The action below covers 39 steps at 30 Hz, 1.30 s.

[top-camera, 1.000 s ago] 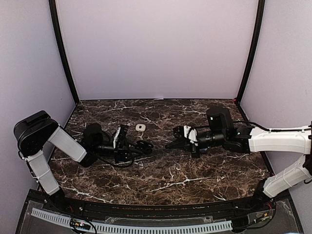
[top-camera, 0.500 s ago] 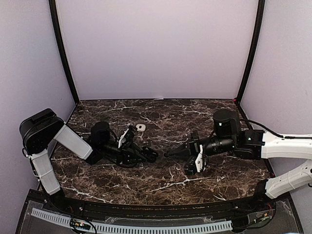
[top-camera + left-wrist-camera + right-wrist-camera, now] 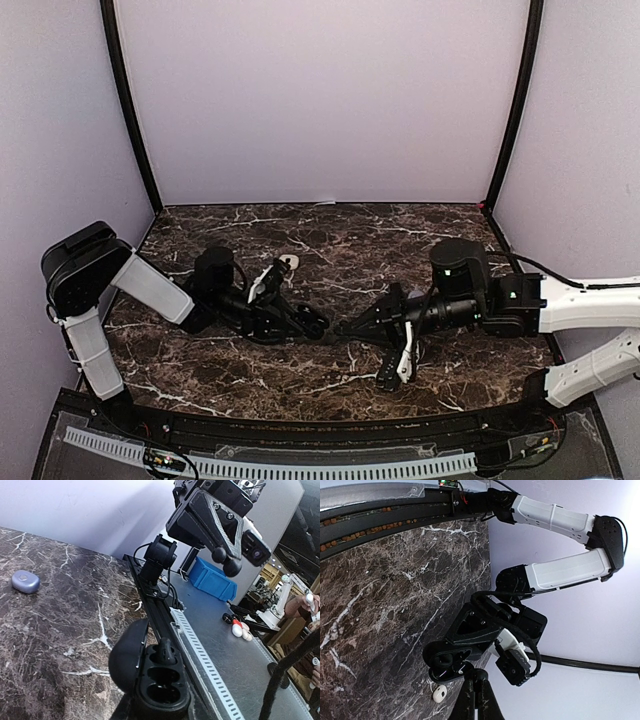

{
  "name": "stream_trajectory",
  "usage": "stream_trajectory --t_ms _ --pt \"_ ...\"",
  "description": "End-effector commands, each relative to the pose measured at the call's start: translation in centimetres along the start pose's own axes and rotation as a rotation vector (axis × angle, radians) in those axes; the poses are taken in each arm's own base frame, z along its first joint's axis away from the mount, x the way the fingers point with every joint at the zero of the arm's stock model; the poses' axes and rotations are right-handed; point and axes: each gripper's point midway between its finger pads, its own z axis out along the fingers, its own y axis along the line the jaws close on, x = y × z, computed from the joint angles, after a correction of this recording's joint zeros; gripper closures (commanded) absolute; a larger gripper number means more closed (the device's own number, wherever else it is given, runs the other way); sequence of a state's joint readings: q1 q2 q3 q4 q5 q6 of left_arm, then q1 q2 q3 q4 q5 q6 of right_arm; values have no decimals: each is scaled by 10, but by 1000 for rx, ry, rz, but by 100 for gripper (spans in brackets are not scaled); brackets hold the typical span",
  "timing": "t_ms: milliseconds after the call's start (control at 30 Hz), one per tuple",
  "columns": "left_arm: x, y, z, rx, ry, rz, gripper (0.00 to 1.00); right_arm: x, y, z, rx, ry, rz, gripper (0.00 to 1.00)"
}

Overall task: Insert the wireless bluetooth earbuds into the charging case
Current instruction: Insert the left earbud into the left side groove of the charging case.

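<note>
Since a second ago, both arms have been swung inward, so the gripper tips nearly meet over the middle of the glossy, white-veined dark marble table (image 3: 330, 385). A rounded black charging case (image 3: 161, 687), lid open, is clamped in the left gripper (image 3: 310, 322); what its dark wells hold cannot be told. The right gripper (image 3: 347, 327) is fully closed, with nothing seen in it. A white pebble-like object (image 3: 288, 262) lies at the case's 11 o'clock.

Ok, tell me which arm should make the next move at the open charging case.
Right, most likely. The left gripper is clamped on the open black charging case, so it is busy holding it. The right gripper, shut, points at the case from close by. What it holds, if anything, cannot be seen.
</note>
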<state>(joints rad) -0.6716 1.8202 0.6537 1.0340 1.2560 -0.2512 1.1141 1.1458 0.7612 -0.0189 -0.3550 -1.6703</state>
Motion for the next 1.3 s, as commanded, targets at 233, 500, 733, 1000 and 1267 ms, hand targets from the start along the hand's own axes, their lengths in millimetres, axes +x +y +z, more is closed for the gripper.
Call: stream_trajectory --t_ms 233,500,733,1000,1267 --pt "16 -14 22 130 109 -51 100 4 5 12 -150 94 -288 100" --pt "19 -14 27 119 134 -34 100 -2 -2 16 -120 105 -238 100" --pt "19 -15 27 124 134 -36 100 -8 -4 22 -56 80 -181 100" --pt "22 -22 27 180 138 -56 100 -2 10 27 -137 120 -313 100" --pt "27 -32 31 241 147 -38 100 -9 20 27 -187 111 -427 100"
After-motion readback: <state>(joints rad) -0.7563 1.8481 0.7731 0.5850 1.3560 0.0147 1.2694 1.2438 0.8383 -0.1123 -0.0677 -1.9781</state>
